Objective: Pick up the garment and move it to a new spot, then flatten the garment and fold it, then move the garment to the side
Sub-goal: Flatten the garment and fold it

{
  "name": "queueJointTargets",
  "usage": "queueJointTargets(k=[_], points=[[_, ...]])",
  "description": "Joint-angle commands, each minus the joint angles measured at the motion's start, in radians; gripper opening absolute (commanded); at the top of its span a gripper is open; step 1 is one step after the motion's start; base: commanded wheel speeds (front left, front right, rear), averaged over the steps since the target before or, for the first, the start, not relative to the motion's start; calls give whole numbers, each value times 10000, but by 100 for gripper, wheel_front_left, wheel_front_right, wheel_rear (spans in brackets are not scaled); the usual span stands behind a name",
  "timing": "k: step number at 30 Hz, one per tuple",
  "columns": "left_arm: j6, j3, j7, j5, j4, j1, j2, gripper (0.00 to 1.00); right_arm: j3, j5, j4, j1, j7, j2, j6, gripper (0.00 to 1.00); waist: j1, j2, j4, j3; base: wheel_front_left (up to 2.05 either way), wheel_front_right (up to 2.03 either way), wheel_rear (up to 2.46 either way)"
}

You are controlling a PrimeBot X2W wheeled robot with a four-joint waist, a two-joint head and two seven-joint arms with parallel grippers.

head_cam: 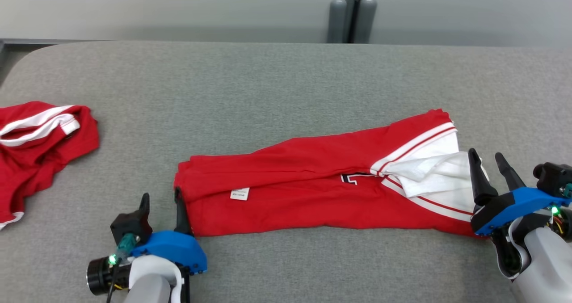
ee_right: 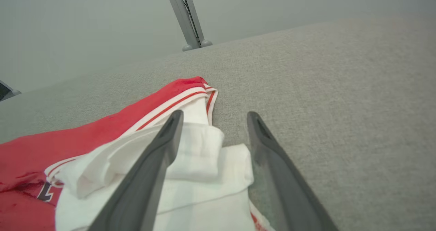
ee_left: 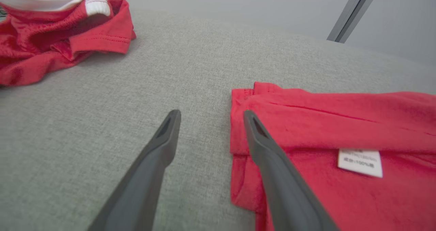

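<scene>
Currently, a broad grey woven-fabric table top (head_cam: 286, 79) is occupied near its middle by the long red jersey garment with white striped trim (head_cam: 304, 195), which is laid flat and folded lengthwise into a narrow band. Placement, flattening and at least one fold are judged complete. A further fold across the length and the move to the side are judged outstanding. A second, crumpled red-and-white garment (head_cam: 40, 151) is seen well apart, toward the table's left end. The left gripper (head_cam: 161, 193) is spread and grasps nothing: one finger is set at the band's red end, the other over bare table. The right gripper (head_cam: 485, 153) is likewise spread and empty, straddling the edge of the white end. A small white care label (head_cam: 239, 194) is exposed near the red end.
</scene>
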Motion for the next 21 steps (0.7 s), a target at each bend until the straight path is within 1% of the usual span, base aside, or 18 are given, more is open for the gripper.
queueJointTargets(k=[1,3,7,9,13,14,15,16,17,21], points=[[-24,-138,-47,-109,-241,304,-26,100,-113,-115,213,78,-37,15,1,100,2,2,141,-33,0,0,0],[2,-277,-47,-239,-437,441,-25,100,-104,-259,543,-100,-34,33,1,100,2,2,299,-20,0,0,0],[117,-645,-47,-473,-619,597,-20,100,130,-500,1696,-565,165,-52,1,100,2,2,661,86,0,0,0],[171,-792,-47,-518,-696,559,-22,100,199,-498,2224,-731,322,3,1,100,2,2,834,155,0,0,0],[248,-908,-47,-592,-754,551,-21,100,732,-170,2752,-718,990,522,21,100,2,2,1045,193,0,0,0],[262,-931,-47,-576,-765,559,-25,100,875,-58,2772,-655,1160,632,38,95,2,2,1062,193,0,0,0],[280,-941,-47,-576,-777,566,-25,100,1048,20,2734,-568,1248,667,41,78,2,2,1071,186,0,0,0],[293,-928,-48,-582,-779,575,-23,100,1183,131,2720,-489,1255,663,41,0,2,2,1060,171,0,0,0],[278,-903,-48,-585,-778,585,-22,100,1269,251,2704,-426,1243,650,41,0,2,2,1028,150,0,0,0],[217,-967,-48,-521,-794,600,-24,100,1173,560,2677,-576,485,228,-10,0,2,2,724,21,0,0,0]])
